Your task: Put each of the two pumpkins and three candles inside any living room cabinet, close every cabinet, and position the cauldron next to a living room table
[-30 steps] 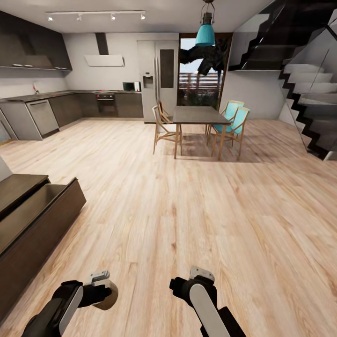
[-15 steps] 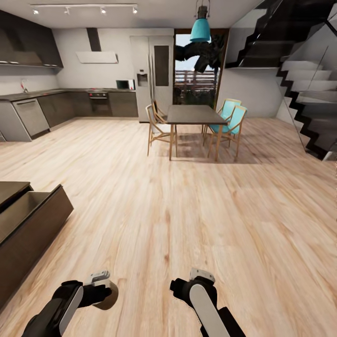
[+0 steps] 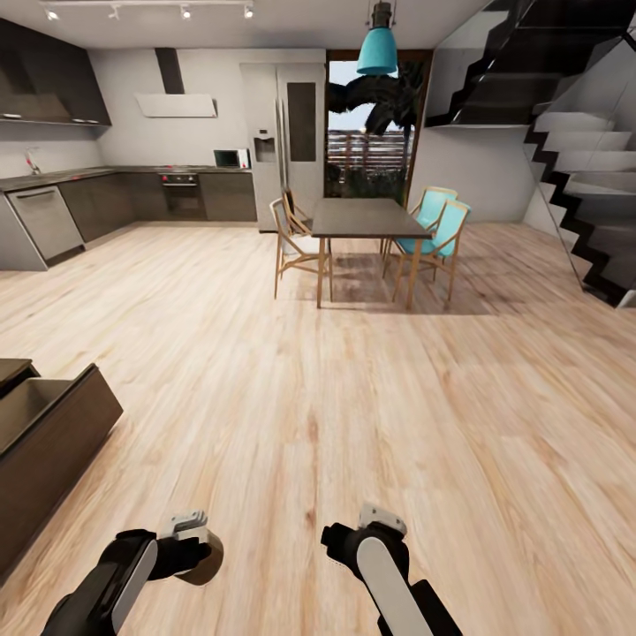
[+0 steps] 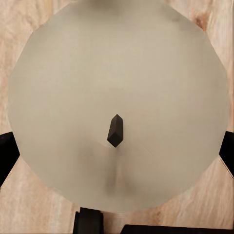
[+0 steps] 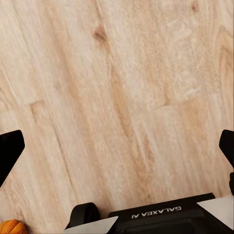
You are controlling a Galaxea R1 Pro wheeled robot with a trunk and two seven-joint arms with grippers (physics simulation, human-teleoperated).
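1. In the head view the left tool sits at about 7 o'clock, low over the wood floor, with a pale beige candle clamped between its fingers.
2. The left wrist view adds what the head view cannot: the candle from above, its round pale top with a short black wick at the middle, and dark fingertips pressing on either side.
3. The right tool hangs at about 5 o'clock in the head view; its wrist view shows the fingers spread wide over bare floorboards, holding nothing.
4. At one corner of the right wrist view a sliver of an orange pumpkin lies on the floor.
5. The dark brown cabinet stands at 9 o'clock with a drawer pulled open.
6. Far off at 12 o'clock stand a dining table and chairs.
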